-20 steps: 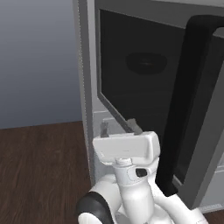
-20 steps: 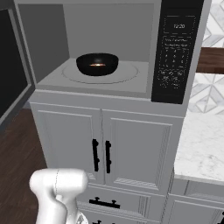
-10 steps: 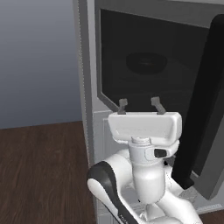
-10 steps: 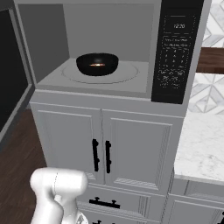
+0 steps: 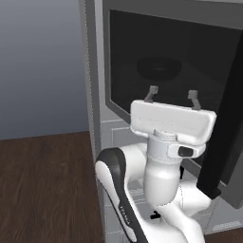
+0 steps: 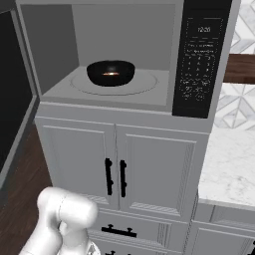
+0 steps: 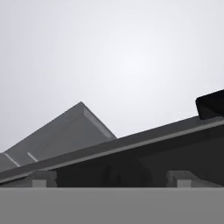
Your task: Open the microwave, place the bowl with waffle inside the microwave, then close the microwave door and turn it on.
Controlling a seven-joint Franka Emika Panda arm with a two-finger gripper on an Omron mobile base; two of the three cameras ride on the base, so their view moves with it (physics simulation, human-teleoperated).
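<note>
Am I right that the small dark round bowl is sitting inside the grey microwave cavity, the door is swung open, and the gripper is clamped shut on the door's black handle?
Not quite. The small dark round bowl does sit in the grey microwave cavity and the grey-framed glass door is swung open, but the gripper is open and holds nothing, with its fingers spread in front of the glass, as the left base view shows.

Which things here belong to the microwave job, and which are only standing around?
Belong to the job:
- microwave, cavity open
- bowl, already inside on the round plate
- microwave door, swung open
- gripper, fingers apart, holding nothing

Only standing around:
- cabinet doors below the microwave
- marble counter
</note>
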